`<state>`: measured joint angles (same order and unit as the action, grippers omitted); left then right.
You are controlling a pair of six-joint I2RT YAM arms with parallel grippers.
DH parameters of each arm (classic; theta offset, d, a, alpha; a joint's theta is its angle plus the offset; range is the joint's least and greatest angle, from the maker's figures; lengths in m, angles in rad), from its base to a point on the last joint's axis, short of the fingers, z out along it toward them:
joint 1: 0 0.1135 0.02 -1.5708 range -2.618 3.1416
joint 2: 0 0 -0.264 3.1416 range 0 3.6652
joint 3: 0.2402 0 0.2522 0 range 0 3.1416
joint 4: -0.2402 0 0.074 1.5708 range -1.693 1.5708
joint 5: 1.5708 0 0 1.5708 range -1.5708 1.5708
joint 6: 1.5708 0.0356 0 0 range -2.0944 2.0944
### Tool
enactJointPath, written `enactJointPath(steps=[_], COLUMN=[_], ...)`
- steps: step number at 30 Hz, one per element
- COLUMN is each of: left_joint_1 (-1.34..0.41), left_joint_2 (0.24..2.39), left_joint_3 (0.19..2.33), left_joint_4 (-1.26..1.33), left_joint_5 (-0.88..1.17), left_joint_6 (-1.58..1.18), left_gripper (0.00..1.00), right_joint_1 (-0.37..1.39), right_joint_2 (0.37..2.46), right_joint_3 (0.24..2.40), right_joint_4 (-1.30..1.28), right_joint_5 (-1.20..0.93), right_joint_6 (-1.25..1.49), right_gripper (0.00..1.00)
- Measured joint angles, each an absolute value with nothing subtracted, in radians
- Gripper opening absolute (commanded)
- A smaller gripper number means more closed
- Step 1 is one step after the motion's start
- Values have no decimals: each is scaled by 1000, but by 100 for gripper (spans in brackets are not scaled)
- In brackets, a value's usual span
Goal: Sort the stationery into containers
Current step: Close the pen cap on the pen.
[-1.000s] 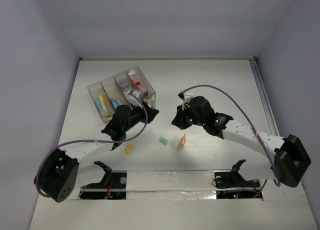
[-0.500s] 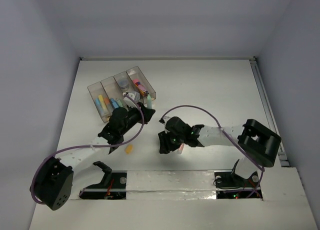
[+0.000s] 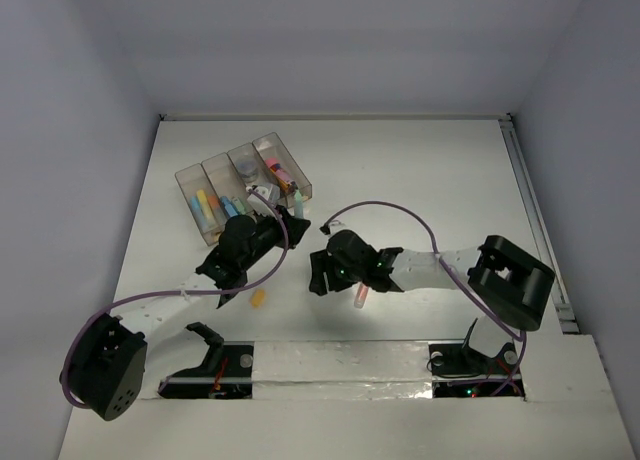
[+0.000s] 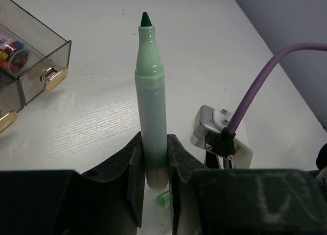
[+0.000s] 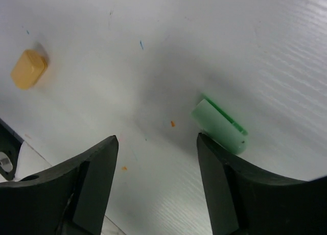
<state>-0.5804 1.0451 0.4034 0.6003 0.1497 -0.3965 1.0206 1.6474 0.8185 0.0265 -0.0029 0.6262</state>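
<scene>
My left gripper (image 4: 156, 163) is shut on an uncapped green marker (image 4: 150, 97), held upright just right of the smoky divided tray (image 4: 36, 61). In the top view that gripper (image 3: 283, 220) sits at the tray's (image 3: 186, 177) near right corner. The tray holds yellow, blue and pink pieces and a grey pot (image 3: 246, 164). My right gripper (image 5: 157, 138) is open and low over the table. A green cap (image 5: 220, 124) lies just beyond its right fingertip, outside the gap. In the top view the right gripper (image 3: 320, 276) covers that cap.
An orange block (image 5: 28, 75) lies to the left of the right gripper, seen from above as the orange block (image 3: 258, 299). A pink marker (image 3: 360, 296) lies just on the near side of the right wrist. The two arms' wrists are close together at mid table.
The right arm swung left and toward the near edge, down over the green cap, and its jaws opened. The left gripper drew back slightly with the green marker.
</scene>
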Motion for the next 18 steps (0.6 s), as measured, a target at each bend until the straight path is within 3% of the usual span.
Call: enactJointPath(steps=[18], left_joint_1=[-580], left_joint_2=[1045], left_joint_3=[403], left_joint_4=[600], left_joint_5=[154], left_joint_6=[-397], left_gripper=[0], right_joint_1=[978], right_joint_2=[1705], right_joint_3=[914], right_joint_4=[-53], right_joint_5=[150], right_joint_6=[617], right_gripper=[81])
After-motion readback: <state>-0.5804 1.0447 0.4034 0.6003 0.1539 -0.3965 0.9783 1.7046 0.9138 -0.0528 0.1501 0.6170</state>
